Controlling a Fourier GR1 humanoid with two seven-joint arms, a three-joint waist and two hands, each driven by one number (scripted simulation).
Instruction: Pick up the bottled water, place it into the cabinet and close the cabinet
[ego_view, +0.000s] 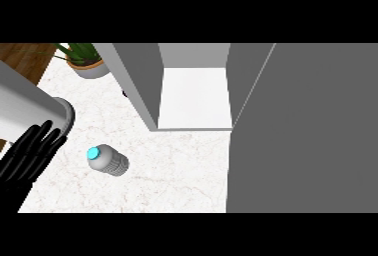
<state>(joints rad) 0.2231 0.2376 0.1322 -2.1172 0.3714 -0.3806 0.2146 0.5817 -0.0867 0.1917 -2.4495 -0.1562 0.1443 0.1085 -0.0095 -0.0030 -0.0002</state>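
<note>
The counter (170, 175) is a white, faintly veined marble top that fills the view's left and middle. In its far left corner stands a potted plant (87, 62), green leaves in a round grey pot, close to the counter's left edge. The cabinet (136, 85) stands on the far part of the counter, right of the plant; its grey side wall frames a white inner floor (193, 97), and its grey door (310, 130) is swung open, covering the counter's right side. The bottled water (108, 160) rests on bare marble towards the left edge, nearer than the cabinet and well apart from it, its bright blue cap (94, 153) pointing up.
</note>
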